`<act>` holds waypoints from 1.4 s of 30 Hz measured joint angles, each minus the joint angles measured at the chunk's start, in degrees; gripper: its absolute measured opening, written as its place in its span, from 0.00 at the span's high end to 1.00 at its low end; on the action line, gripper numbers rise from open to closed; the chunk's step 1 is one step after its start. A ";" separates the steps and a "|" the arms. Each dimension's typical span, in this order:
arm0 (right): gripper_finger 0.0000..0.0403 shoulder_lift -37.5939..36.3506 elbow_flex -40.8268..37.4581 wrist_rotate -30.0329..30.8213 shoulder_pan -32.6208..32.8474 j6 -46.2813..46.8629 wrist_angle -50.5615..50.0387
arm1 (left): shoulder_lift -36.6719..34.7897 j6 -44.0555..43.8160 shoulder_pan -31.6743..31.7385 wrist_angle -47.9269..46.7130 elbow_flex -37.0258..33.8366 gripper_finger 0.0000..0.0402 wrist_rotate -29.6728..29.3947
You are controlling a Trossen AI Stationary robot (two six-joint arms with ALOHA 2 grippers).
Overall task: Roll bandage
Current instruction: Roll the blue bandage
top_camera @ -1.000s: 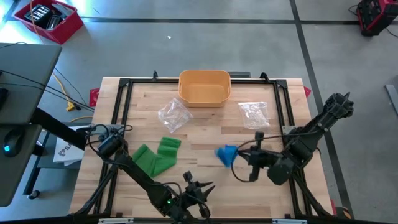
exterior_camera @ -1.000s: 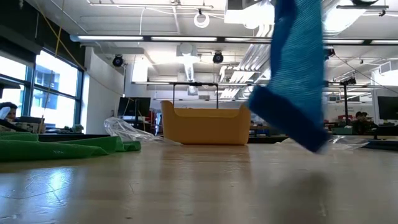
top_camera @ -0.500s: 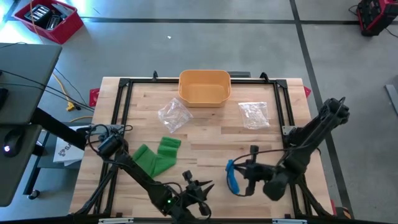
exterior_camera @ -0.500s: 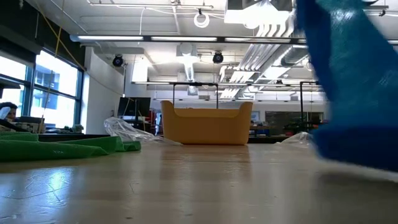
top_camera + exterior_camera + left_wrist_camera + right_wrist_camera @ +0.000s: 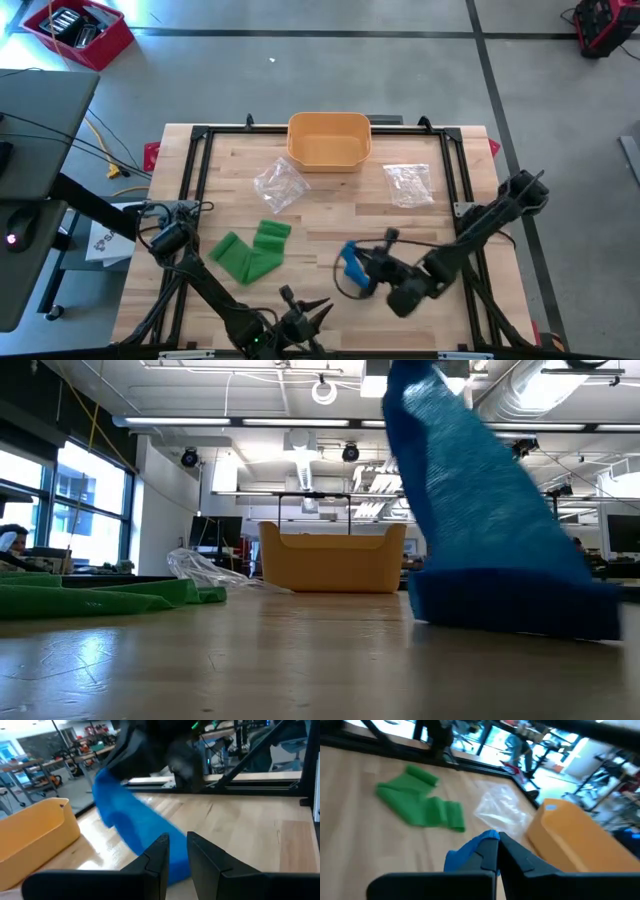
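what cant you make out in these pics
- Right gripper grip on blue bandage: high view too small.
- Blue bandage top: cut off by the low view's upper edge.
- Left gripper fingers: tiny in high view; nothing visibly held.
- Contents of clear bags: too small.

Even, bright overhead light fills the scene; ceiling strip lights (image 5: 300,422) glow in the low view, with daylight from windows (image 5: 60,490) at nine o'clock. The table (image 5: 330,210) shows soft, faint shadows and a mild sheen. In the low view the blue bandage (image 5: 480,530) looms large and slightly soft. Both wrist views are motion-blurred; the yellow bin (image 5: 575,837) and background smear, with blown-out highlights at one o'clock.
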 joint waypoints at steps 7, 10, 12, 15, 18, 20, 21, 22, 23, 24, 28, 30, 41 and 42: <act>0.93 3.68 -0.01 -15.20 -9.39 -6.23 9.05 | 0.00 -2.38 -2.82 -0.01 0.00 0.85 -1.64; 0.83 5.27 -0.01 -20.27 -12.35 -6.40 13.14 | 0.00 -3.08 -3.93 0.01 0.00 0.85 -2.80; 0.76 6.46 -0.01 -22.56 -14.27 -7.28 16.37 | 0.00 -4.08 -4.54 -0.01 0.00 0.85 -3.85; 0.66 8.33 -0.01 -28.58 -17.27 -9.23 22.64 | 0.00 -5.85 -5.23 -0.02 0.00 0.85 -4.61; 0.58 9.30 -0.03 -35.81 -19.25 -10.97 30.50 | 0.00 -7.16 -5.67 -0.01 0.00 0.85 -4.95; 0.55 9.40 -0.03 -42.18 -19.93 -12.90 36.04 | 0.00 -7.80 -5.68 -0.01 0.00 0.85 -5.10; 0.54 9.40 -0.03 -44.26 -20.02 -14.02 38.27 | 0.00 -8.15 -5.65 -0.01 0.00 0.85 -5.28; 0.54 9.30 -0.03 -45.61 -20.02 -15.16 40.15 | 0.00 -8.64 -5.65 -0.01 0.00 0.85 -5.33; 0.54 9.06 -0.03 -45.93 -20.00 -16.17 40.92 | 0.00 -9.21 -5.64 0.01 0.00 0.85 -5.35; 0.54 8.73 -0.03 -45.97 -19.98 -17.01 41.15 | 0.00 -9.89 -5.48 0.01 0.00 0.85 -5.35; 0.54 7.20 -0.01 -45.98 -20.16 -17.72 36.86 | 0.00 -11.98 -5.43 -0.01 0.02 0.85 -5.39; 0.54 7.20 -0.03 -47.74 -20.45 -16.55 35.18 | -0.02 -12.00 -5.25 -0.09 0.02 0.85 -5.57; 0.54 4.49 -0.41 -75.04 -28.25 -17.42 11.69 | -0.11 -32.40 -0.26 -7.52 0.07 0.85 0.44; 0.54 4.51 -1.35 -82.02 -29.87 -18.75 9.83 | -0.11 -36.67 0.96 -10.81 0.07 0.85 4.69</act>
